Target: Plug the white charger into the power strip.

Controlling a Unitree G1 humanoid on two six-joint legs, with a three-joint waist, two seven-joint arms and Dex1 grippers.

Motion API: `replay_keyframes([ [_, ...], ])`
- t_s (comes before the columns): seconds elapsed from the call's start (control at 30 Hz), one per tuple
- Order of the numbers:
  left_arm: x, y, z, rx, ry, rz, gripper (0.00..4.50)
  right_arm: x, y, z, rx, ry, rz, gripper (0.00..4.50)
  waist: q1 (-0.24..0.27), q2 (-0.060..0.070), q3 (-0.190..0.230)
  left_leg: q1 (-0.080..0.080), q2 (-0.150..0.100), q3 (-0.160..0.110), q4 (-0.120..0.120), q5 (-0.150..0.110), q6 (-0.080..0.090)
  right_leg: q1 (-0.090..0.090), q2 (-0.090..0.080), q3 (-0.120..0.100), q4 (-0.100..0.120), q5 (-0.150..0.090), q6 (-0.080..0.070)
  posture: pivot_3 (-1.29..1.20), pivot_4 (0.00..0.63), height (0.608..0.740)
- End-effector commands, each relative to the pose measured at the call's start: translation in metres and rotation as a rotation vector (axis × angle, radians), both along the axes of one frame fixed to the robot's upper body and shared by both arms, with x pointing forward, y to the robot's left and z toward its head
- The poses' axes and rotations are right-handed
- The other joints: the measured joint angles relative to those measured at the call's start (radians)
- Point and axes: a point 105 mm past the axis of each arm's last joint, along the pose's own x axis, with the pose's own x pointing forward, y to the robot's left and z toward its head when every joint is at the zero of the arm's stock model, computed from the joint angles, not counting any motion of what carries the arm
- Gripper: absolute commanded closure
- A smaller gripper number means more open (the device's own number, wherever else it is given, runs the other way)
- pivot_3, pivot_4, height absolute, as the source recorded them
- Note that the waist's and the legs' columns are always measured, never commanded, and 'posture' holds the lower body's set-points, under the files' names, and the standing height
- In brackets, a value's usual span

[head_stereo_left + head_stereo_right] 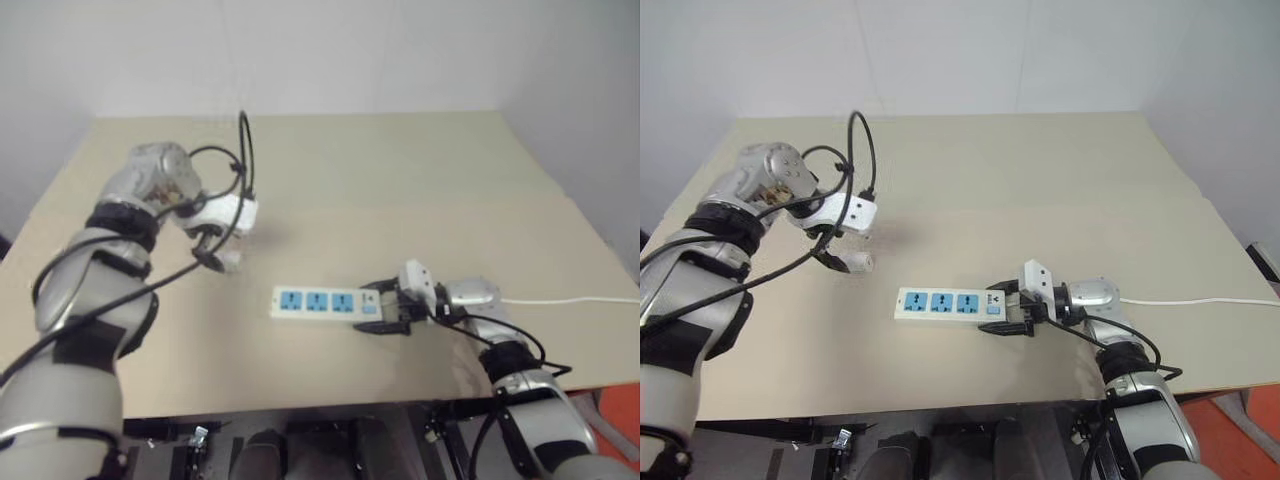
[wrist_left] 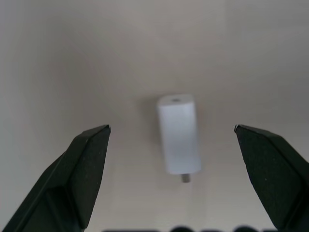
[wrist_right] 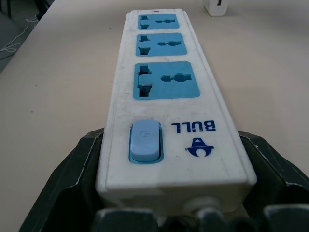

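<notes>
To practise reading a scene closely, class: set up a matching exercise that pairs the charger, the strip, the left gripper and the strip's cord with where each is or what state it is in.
Things:
1. charger
2. strip
3. left gripper
4. cord

States:
A. runs off toward the table's right edge
B. held at its switch end by the right gripper
C. open, poised over the charger
D. lies free on the table, left of the strip

Pairs: 1-D, 2-B, 3-C, 4-A
</notes>
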Motion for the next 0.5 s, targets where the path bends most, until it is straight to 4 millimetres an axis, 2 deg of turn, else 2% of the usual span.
replay_keyframes([
  [0.03, 0.002, -0.003, 0.0, 0.041, -0.013, -0.021, 0.0, -0.005, 0.005, -0.004, -0.014, 0.016, 0.023, 1.05, 0.001, 0.0, 0.0, 0.0, 0.0, 0.0, 0.0, 0.0, 0.0, 0.0, 0.0, 0.0, 0.0, 0.0, 0.0, 0.0, 0.15, 0.74],
  [0.23, 0.007, -0.015, -0.01, 0.044, -0.029, -0.028, 0.0, -0.006, 0.007, -0.004, -0.001, 0.032, 0.016, 1.05, 0.001, 0.0, 0.0, 0.0, 0.0, 0.0, 0.0, 0.0, 0.0, 0.0, 0.0, 0.0, 0.0, 0.0, 0.0, 0.0, 0.15, 0.74],
  [0.5, 0.009, -0.011, -0.022, 0.083, -0.04, -0.014, 0.0, -0.008, 0.012, -0.005, 0.017, 0.038, 0.005, 1.05, -0.001, 0.0, 0.0, 0.0, 0.0, 0.0, 0.0, 0.0, 0.0, 0.0, 0.0, 0.0, 0.001, 0.0, 0.0, 0.0, 0.15, 0.74],
])
